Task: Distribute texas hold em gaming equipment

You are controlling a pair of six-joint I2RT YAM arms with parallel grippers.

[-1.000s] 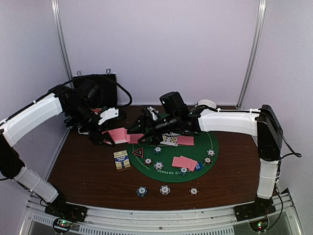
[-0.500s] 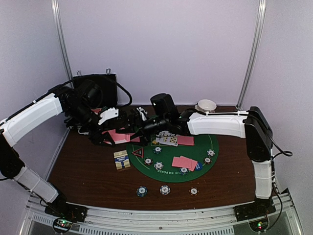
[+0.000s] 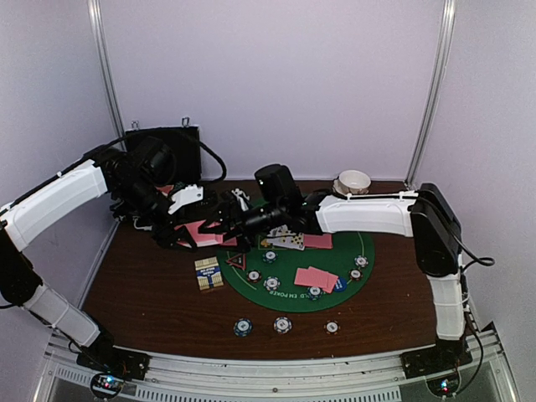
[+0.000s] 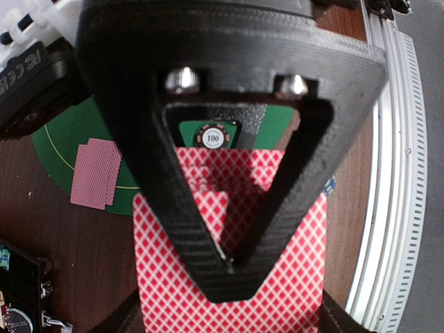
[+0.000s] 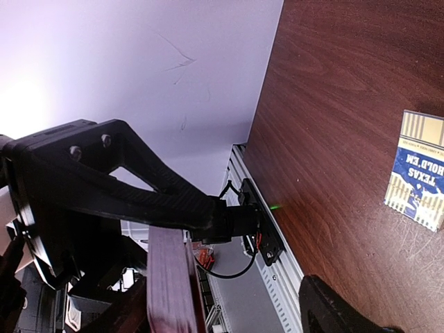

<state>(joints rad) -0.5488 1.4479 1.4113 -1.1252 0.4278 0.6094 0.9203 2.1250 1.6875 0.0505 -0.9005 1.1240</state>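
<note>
**Left gripper (image 4: pixel 223 274) clamped on the pink-backed cards (image 4: pixel 295 257); right gripper (image 3: pixel 220 223) open beside them**
The left gripper pinches a stack of pink-backed cards over the rear left of the tabletop (image 3: pixel 142 293), at the edge of the green mat (image 3: pixel 293 289). Stretched across from the right, the right gripper has its fingers spread apart next to the stack's edge. More cards and poker chips (image 3: pixel 282 324) lie on the mat and in front of it, and a card box (image 3: pixel 208 273) sits beside it.

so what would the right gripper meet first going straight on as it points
Most likely the card stack in the left gripper, just ahead of the right gripper; depth is hard to judge.
</note>
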